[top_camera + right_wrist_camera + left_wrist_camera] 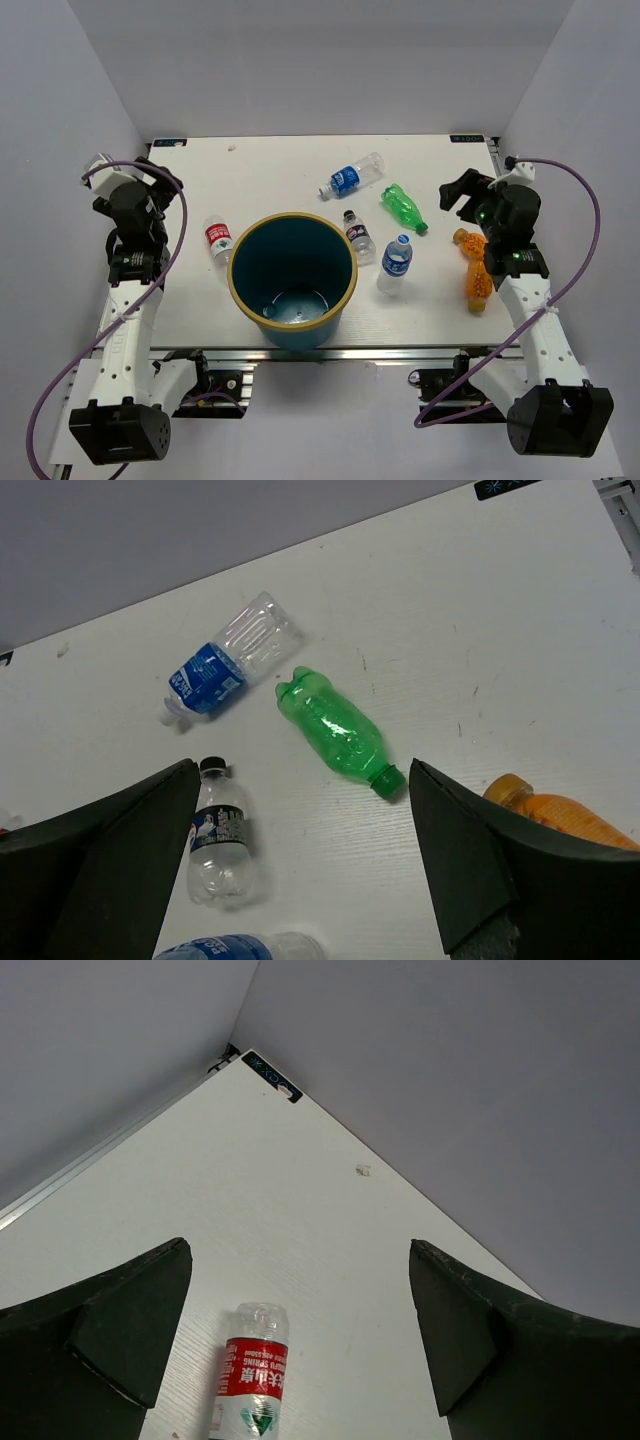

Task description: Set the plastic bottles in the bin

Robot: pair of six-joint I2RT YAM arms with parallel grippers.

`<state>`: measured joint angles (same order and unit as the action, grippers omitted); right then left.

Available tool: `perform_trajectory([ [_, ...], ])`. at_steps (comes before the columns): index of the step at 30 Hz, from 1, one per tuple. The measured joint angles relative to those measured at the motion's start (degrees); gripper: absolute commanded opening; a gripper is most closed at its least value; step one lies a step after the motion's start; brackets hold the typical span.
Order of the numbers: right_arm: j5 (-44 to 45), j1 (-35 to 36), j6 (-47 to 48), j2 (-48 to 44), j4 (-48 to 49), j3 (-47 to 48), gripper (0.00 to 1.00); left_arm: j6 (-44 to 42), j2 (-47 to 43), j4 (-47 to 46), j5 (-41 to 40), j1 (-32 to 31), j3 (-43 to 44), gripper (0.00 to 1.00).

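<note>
The bin is being kept upright at the near middle of the table, between the two arms. Something pale is glinting on its floor; what it is cannot be told.

Just right of the bin, apart from its rim, a blue-capped bottle with a blue label is being seen. Further right, the orange bottles are lying end to end beside the right arm. On the bin's left, just beside the rim, the red-label bottle is lying flat.

The left gripper is being held wide open and empty above the table's left side. In its wrist view the red-label bottle is being framed low between the fingers, nearer the left one and untouched.

Beyond the bin's right rim, the dark-label bottle is lying on its side. The green bottle is lying past it, with its cap toward the right arm.

The right gripper is also being held wide open, gripping nothing. The green bottle is being framed just ahead of the gap and clear of both fingers. The dark-label bottle is being seen beside the left finger, and an orange one is showing past the right finger.

Farthest out, the far blue-label bottle is lying at a slant.
</note>
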<state>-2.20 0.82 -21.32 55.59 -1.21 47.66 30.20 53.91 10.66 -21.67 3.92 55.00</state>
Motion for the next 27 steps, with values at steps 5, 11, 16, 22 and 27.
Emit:
perform_trajectory([
  [5, -1.64, -0.02, 1.07, 0.02, -0.26, 0.59, 0.89, 0.9, 0.02, 0.94, -0.22, 0.02, 0.0, 0.98],
  [11, -9.9, 0.39, 5.62, 7.13, -1.4, 5.01, 0.89, 2.34, 2.49, 1.14, -0.13, 0.02, -0.13, 0.98],
  [16, -7.21, 7.45, 11.26, 20.68, -5.57, 15.15, 0.89, 3.52, 5.44, 1.73, 0.26, 0.0, -2.58, 0.98],
  [22, -0.72, 11.56, 15.69, 37.81, -9.86, 26.6, 0.89, 3.93, 8.07, 3.54, 0.33, 0.0, -3.21, 0.98],
  [27, 1.73, 11.37, 23.45, 49.46, -13.35, 34.69, 0.89, 3.82, 8.72, 4.0, 0.63, 0.0, -3.23, 0.98],
])
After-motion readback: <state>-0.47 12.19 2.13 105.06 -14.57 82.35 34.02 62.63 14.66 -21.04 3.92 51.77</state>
